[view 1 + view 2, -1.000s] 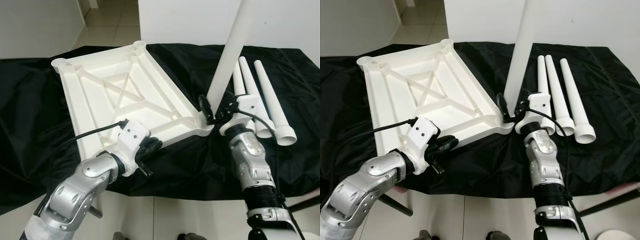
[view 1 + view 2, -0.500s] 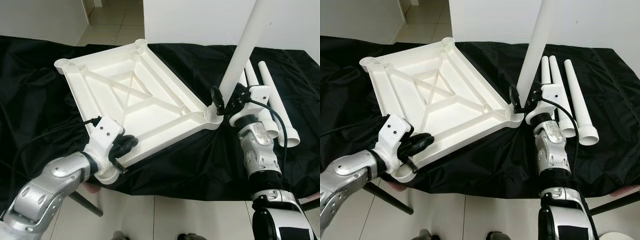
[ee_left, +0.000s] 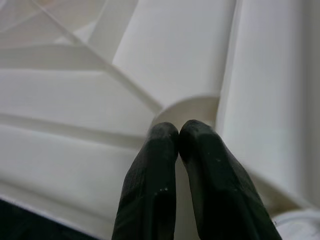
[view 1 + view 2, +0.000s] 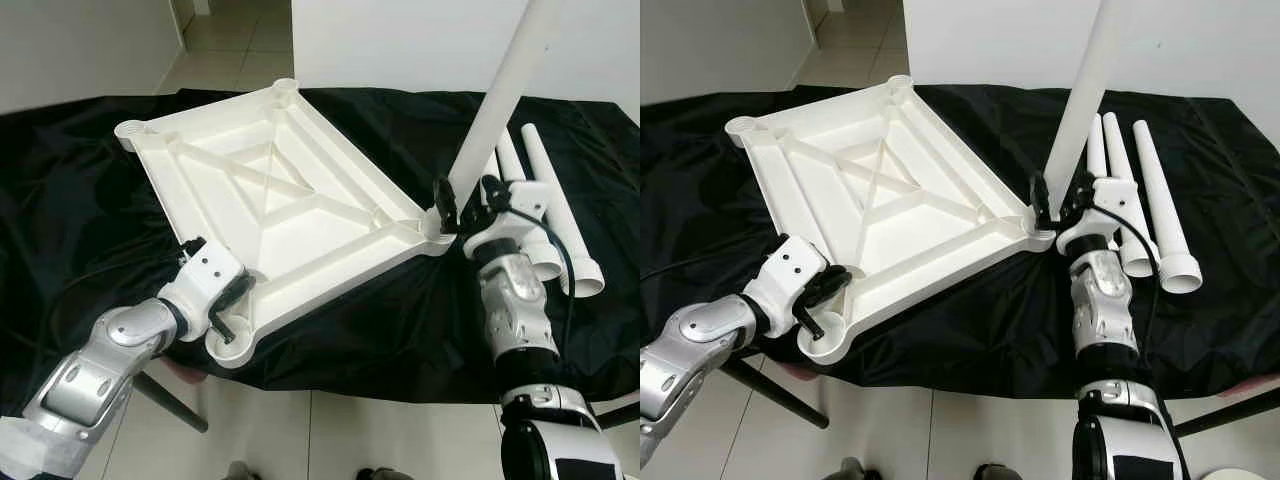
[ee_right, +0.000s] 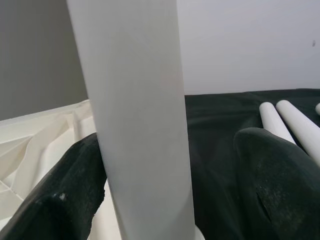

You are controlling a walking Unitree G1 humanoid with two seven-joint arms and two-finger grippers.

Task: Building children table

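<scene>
The white children's tabletop (image 4: pixel 300 200) lies underside up on the black cloth, its ribs showing. One white leg (image 4: pixel 495 110) stands upright in the near right corner socket. My right gripper (image 4: pixel 467 198) is open around that leg's base. In the right wrist view one finger (image 5: pixel 75 190) touches the leg (image 5: pixel 140 110), while the other finger (image 5: pixel 270 175) stands apart from it. My left gripper (image 4: pixel 238 297) is shut, its tips (image 3: pixel 178 131) pressed on the tabletop's inner face beside the near left corner socket (image 4: pixel 228 347).
Three spare white legs (image 4: pixel 545 200) lie side by side on the black cloth (image 4: pixel 80 200) to the right of my right gripper. The cloth-covered table's front edge is close to me, with tiled floor (image 4: pixel 330 440) below. A white wall (image 4: pixel 400 40) rises behind.
The tabletop has slid and turned, so its near left corner now pokes out at the front. My left gripper has gone from above the near rim onto the tabletop's inside. The camera shifted too.
</scene>
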